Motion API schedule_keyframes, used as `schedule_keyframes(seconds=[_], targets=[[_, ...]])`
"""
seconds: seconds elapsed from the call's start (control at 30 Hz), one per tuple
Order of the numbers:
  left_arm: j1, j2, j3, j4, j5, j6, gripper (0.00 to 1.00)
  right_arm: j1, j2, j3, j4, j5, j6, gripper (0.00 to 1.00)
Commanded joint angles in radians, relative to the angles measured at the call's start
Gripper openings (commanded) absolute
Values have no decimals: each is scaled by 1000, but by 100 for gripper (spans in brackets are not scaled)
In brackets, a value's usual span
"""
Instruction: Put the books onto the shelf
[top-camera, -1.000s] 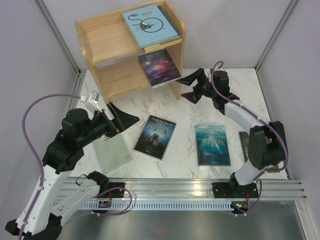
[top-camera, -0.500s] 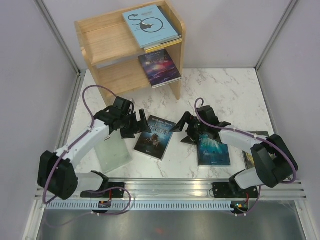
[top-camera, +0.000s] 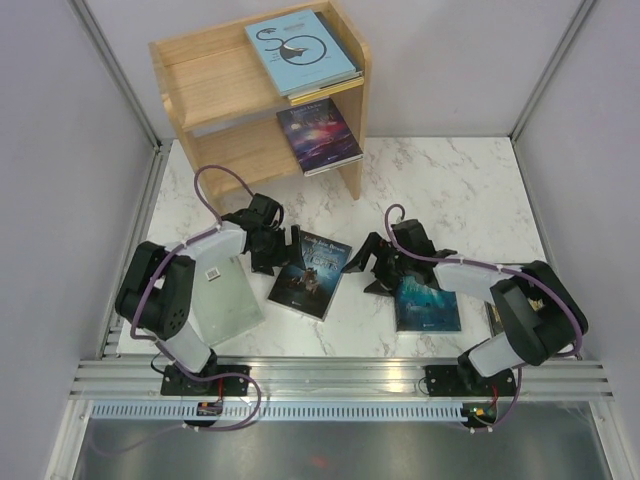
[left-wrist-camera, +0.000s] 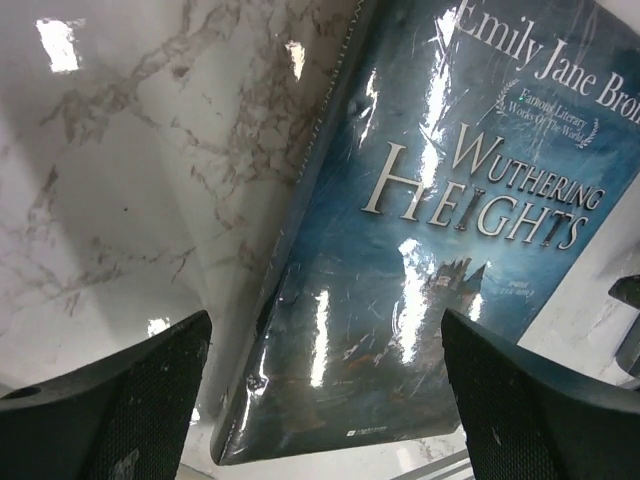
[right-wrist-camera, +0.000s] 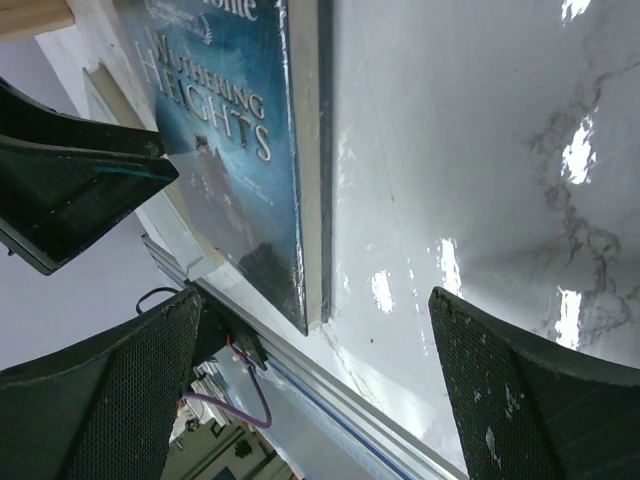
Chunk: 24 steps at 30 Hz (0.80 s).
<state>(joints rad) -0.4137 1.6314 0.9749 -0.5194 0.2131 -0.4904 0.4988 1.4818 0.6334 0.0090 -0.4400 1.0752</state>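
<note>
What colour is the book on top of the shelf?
The book is light blue with a black swirl; the overhead view shows it best.

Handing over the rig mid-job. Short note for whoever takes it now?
Left gripper: open, empty, at the left edge of the Wuthering Heights book.
Right gripper: open, empty, by its right edge.
Done: light blue book on the top tier of the shelf, dark purple book on the lower tier.
Left: that book, the teal book and the pale grey-green book lie flat on the table. A dark book by the right arm is mostly hidden.
</note>
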Motion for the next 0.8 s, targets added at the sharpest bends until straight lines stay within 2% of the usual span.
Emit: schedule_keyframes(seconds=[0.0, 0.17, 0.3, 0.43, 0.47, 0.57, 0.67, 0.77], targets=[[30, 93, 2, 65, 97, 49, 96, 10, 47, 3, 83, 11, -17, 98], [49, 159, -51, 145, 288, 20, 93, 50, 142, 46, 100, 50, -15, 98], [49, 150, -145, 254, 442, -29, 91, 73, 204, 45, 124, 73, 3, 98], [49, 125, -258, 494, 629, -182, 89, 76, 259, 22, 160, 63, 22, 97], [49, 122, -281, 603, 687, -210, 88, 75, 261, 12, 163, 63, 20, 97], [49, 107, -370, 747, 756, -316, 84, 76, 252, -1, 164, 67, 17, 96], [49, 87, -442, 886, 787, -390, 78, 76, 235, -15, 163, 70, 17, 95], [49, 70, -498, 989, 799, -445, 55, 75, 226, -14, 157, 67, 15, 95]])
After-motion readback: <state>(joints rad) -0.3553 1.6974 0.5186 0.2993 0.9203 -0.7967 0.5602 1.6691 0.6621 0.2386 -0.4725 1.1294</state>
